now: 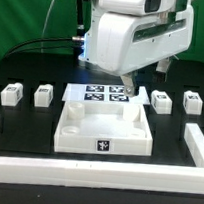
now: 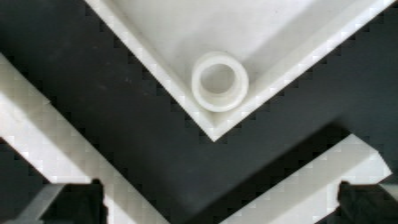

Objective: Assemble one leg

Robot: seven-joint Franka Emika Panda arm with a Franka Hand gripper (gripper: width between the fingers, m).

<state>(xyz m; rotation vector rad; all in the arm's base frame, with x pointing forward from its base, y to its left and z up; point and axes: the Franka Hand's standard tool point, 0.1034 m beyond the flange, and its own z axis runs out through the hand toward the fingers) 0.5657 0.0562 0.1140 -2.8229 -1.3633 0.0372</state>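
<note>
Leg (image 1: pixel 11 94) on black table (image 1: pixel 28 124), green backdrop (image 1: pixel 17 12)

A large white square tray-like piece (image 2: pixel 285 45) shows one corner, its raised rim forming a sharp V. A round white ring socket (image 2: pixel 219 82) sits in the floor just inside that corner. Black tabletop (image 2: pixel 98 90) surrounds the rim. Beyond it, two broad white strips (image 2: pixel 54 130) run parallel to the rim's edges. The gripper (image 2: pixel 214 205) shows only its dark, blurred jaws, standing wide apart.

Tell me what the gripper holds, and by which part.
Nothing. The gripper is open, its fingers apart and empty over the tray corner; four legs lie on the table.
</note>
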